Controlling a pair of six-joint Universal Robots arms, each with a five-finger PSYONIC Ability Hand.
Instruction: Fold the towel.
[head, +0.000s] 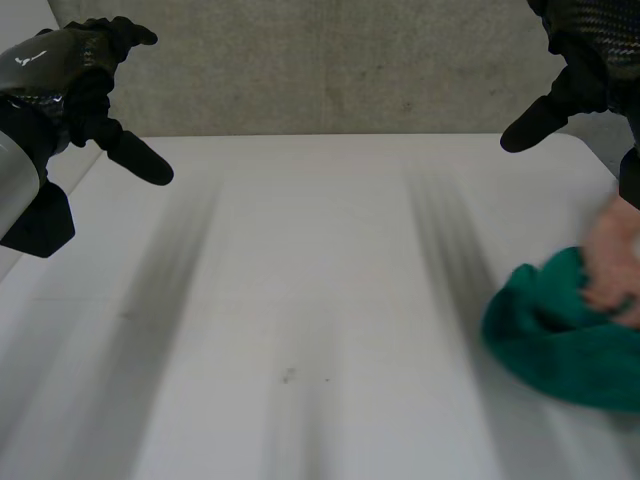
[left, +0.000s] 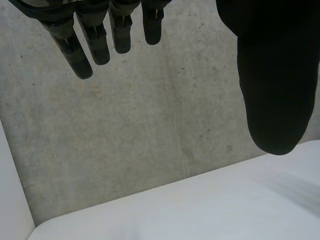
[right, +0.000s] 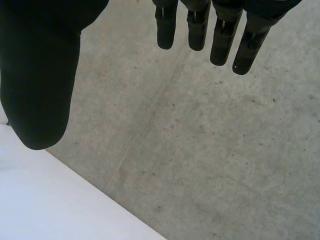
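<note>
Green towel (head: 560, 335) cut off, person's hand (head: 612, 262) resting on it

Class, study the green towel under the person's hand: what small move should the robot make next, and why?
Probably wait, hands held high. A person's hand rests on the bunched green towel at the right edge of the table; the left hand and right hand hang open, far from it. Reaching in would risk contact.

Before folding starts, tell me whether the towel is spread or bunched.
Bunched: the green towel lies in a rumpled heap, a person's hand on it.
</note>
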